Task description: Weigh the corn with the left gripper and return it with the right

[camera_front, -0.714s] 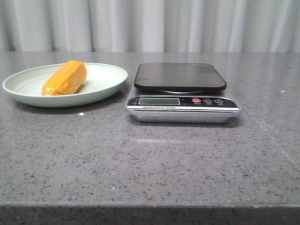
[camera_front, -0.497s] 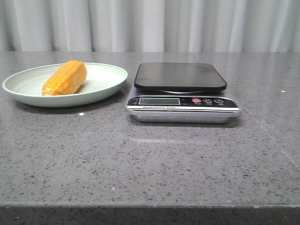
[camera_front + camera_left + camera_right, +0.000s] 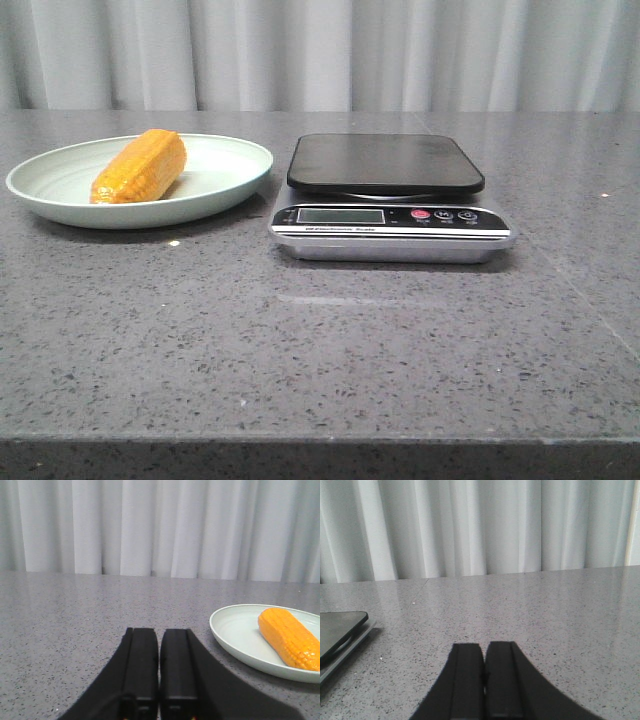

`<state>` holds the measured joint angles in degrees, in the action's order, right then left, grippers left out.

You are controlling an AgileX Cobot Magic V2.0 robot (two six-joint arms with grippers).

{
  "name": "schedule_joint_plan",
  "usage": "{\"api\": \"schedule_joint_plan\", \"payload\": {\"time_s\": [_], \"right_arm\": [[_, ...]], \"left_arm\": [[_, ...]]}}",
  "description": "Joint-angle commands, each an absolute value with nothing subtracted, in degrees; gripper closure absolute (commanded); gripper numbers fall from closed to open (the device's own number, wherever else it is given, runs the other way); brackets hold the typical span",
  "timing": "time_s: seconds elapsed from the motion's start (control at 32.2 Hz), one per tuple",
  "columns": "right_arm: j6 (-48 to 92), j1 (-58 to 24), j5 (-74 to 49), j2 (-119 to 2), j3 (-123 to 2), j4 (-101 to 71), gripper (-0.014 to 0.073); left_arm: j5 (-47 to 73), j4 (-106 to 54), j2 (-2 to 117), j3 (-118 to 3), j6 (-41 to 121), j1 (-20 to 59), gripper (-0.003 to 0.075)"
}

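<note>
The orange-yellow corn (image 3: 139, 166) lies on a pale green plate (image 3: 215, 190) at the left of the table in the front view. It also shows in the left wrist view (image 3: 291, 637) on the plate (image 3: 232, 635). A kitchen scale (image 3: 390, 225) with a bare black platform (image 3: 385, 162) stands to the plate's right. My left gripper (image 3: 159, 631) is shut and empty, low over the table, apart from the plate. My right gripper (image 3: 484, 646) is shut and empty over bare table, apart from the scale's edge (image 3: 340, 630). Neither gripper shows in the front view.
The grey speckled table (image 3: 320, 350) runs to a front edge near the bottom of the front view. A white curtain (image 3: 320, 50) hangs behind the table.
</note>
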<state>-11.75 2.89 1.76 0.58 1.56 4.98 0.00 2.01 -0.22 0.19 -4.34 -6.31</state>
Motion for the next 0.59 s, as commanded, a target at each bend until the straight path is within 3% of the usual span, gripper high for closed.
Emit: {"api": "schedule_joint_plan", "payload": {"time_s": [0.0,0.19,0.37,0.56], "right_arm": [[-11.5,3.1,6.4,1.6,1.2,4.9,0.0452],[-11.5,2.9,6.4,1.6,1.2,4.9,0.0452],[-11.5,2.9,6.4,1.6,1.2,4.9,0.0452],[-11.5,2.9,6.4,1.6,1.2,4.9,0.0452]], "left_arm": [[-4.6,1.6,-1.4,0.6,-4.5,-5.9,0.0586],[-9.0,1.6,-1.4,0.6,-4.5,-5.9,0.0586],[-24.7,-0.5,-1.4,-1.3,-7.3,-5.9,0.0586],[-8.6,3.4,2.3,-14.2,-7.3,-5.9,0.0586]]}}
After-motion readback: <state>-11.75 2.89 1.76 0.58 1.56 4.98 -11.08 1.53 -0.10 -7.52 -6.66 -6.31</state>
